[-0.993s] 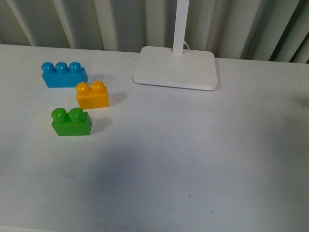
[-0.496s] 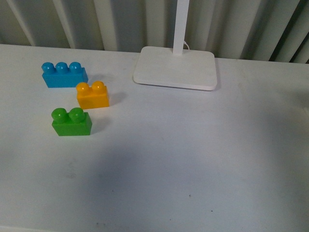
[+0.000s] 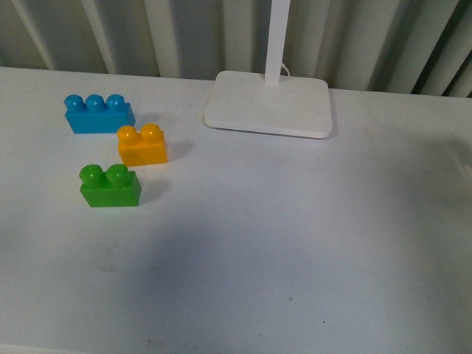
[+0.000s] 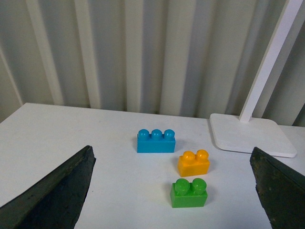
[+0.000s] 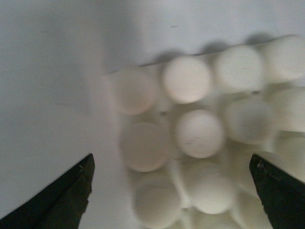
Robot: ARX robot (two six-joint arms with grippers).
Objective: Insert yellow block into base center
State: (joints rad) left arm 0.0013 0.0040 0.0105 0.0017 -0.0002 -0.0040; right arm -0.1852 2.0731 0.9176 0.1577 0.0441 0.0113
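Jaws spread wide and empty on left gripper [image 4: 170, 153] and right gripper [image 5: 171, 160]; right hovered above base [image 5: 193, 133]. Yellow block [image 3: 142, 145] sat on table [image 3: 295, 243], at blue brick's [image 3: 99, 113] 5 o'clock and green brick's [image 3: 110, 186] 1 o'clock.

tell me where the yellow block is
Front view: the yellow block sits on the left of the table, between the blue block behind it and the green block in front.
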